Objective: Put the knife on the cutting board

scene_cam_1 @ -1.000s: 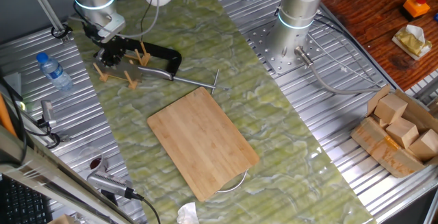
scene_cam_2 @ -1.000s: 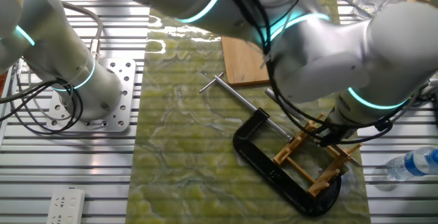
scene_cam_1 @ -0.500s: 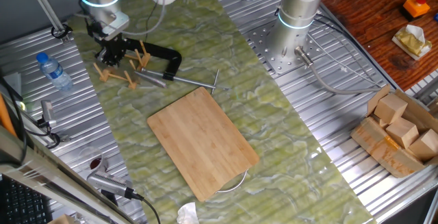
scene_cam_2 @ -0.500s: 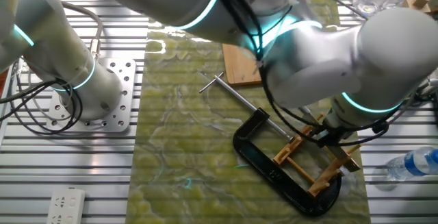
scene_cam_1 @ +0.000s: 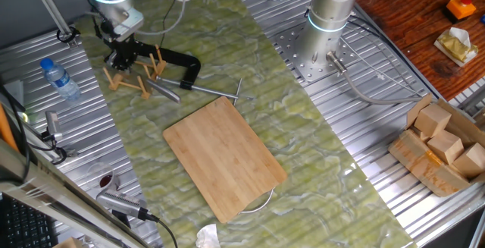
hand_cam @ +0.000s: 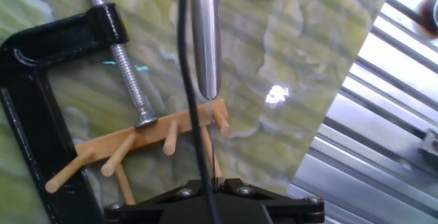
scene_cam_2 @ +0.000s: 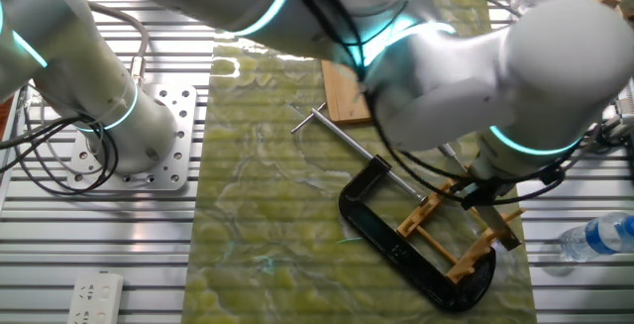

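Observation:
The knife stands edge-on in my gripper. In the hand view its steel handle (hand_cam: 204,39) points away from me and its thin blade runs down into the jaws. My gripper (hand_cam: 213,180) is shut on the blade, just above the small wooden dowel rack (hand_cam: 137,138). In one fixed view the gripper (scene_cam_1: 121,51) is at the mat's far left and the knife handle (scene_cam_1: 165,91) sticks out toward the cutting board (scene_cam_1: 223,157). The board lies flat and bare mid-mat. It also shows in the other fixed view (scene_cam_2: 342,91), where the arm hides most of the knife.
A black C-clamp (scene_cam_1: 178,58) with a long screw rod (scene_cam_1: 216,91) lies around the rack (scene_cam_1: 129,77); the clamp also shows in the hand view (hand_cam: 27,66). A water bottle (scene_cam_1: 59,77) stands left of the mat. A second arm's base (scene_cam_1: 330,20) and cardboard boxes (scene_cam_1: 443,145) are to the right.
My gripper has risen slightly over the rack. The knife handle has swung and now points more toward the board. The rack has shifted a little.

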Controlling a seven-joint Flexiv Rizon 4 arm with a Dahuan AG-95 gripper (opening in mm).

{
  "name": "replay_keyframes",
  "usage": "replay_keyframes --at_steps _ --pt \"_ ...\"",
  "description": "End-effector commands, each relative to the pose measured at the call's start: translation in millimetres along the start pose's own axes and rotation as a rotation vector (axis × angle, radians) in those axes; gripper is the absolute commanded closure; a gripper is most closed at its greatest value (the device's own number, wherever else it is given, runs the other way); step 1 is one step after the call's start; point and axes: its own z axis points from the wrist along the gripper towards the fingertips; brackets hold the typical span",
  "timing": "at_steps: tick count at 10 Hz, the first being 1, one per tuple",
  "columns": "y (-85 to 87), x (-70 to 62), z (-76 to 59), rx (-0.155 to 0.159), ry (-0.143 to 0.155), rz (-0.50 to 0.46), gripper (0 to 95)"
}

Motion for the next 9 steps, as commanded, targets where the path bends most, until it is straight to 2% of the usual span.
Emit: replay_keyframes --at_steps 1,3,6,9 --pt "-0.8 0.0 -1.2 -0.019 -0.032 -0.021 95.0" --pt "-0.9 -0.2 -1.2 -0.016 -0.036 -0.04 95.0" --pt "-1.3 -0.5 -1.1 0.012 -0.065 -0.125 95.0" --pt "-1.8 -1.9 -9.2 0.007 -0.072 -0.14 95.0"
